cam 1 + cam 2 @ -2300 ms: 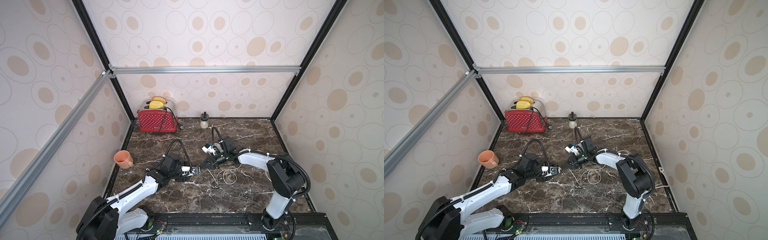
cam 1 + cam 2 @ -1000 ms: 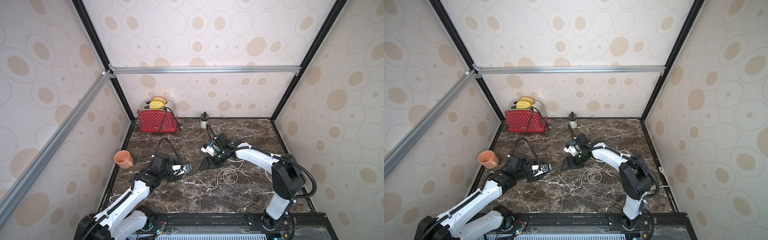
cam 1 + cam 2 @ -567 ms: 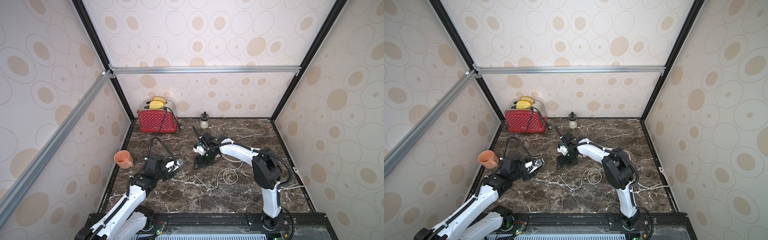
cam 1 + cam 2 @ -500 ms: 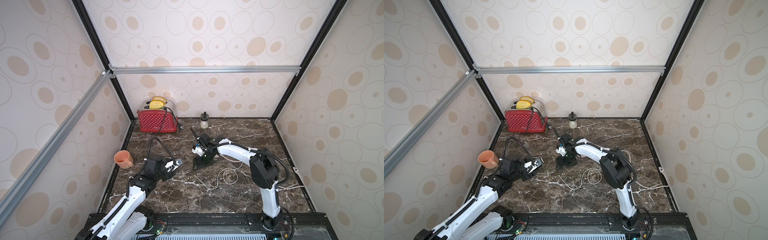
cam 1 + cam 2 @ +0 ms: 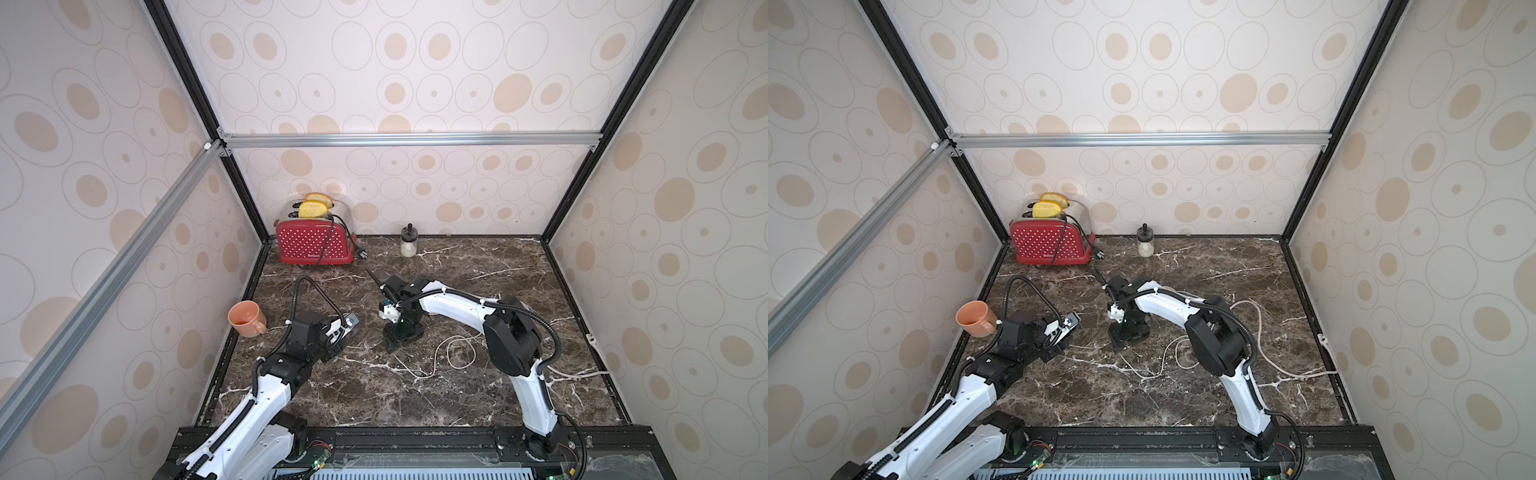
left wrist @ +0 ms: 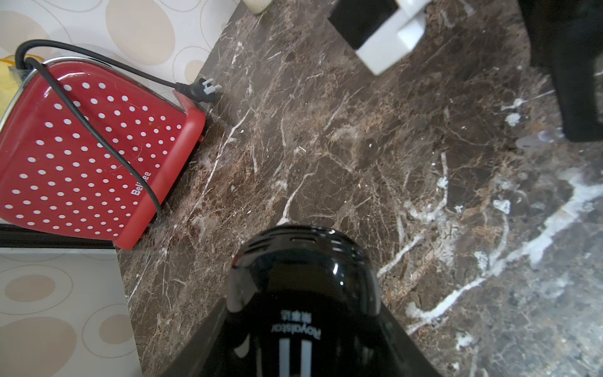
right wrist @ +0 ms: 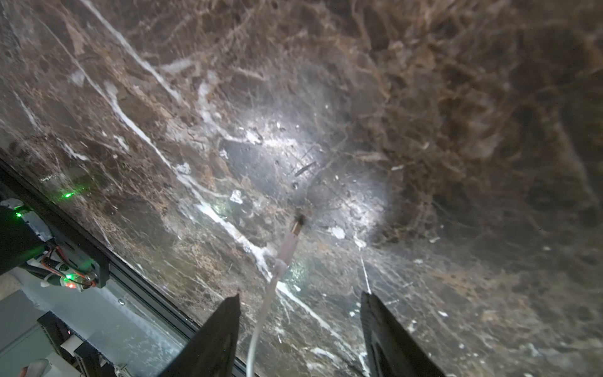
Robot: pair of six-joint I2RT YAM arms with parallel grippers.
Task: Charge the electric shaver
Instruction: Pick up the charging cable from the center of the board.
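Two grippers: the left gripper [image 5: 337, 329] is clamped on the electric shaver [image 6: 300, 287]. The right gripper [image 7: 299, 295] has its jaws apart, straddling the white charging cable [image 7: 261, 316] without pinching it.
Plug [image 7: 291, 240]: lying on the marble table [image 5: 374, 399] just ahead of the right fingertips. The cable sits way closer to one finger than the other.
Shaver spot: looks held up off the table, over the middle-left of the table, closer to the plug than to the orange mug [image 5: 245, 319].
Miss risk: the cable is thin and off-centre, so closing could nudge it sideways or grab it crooked, and then the plug points wherever it likes.
Slip risk: the shaver body is glossy and rounded, so I'd guess it can twist in the grip once a plug pushes on it.
Snag risk: the cable's slack loops beside the right arm could drag when it's lifted.
Can't see: the shaver's charging port, in any view. The left fingers are mostly buried under the shaver in the wrist view.
Also murky: the right wrist view is blurry, both top views hide the plug behind the gripper, and I can't tell if the cable's far end is plugged in.
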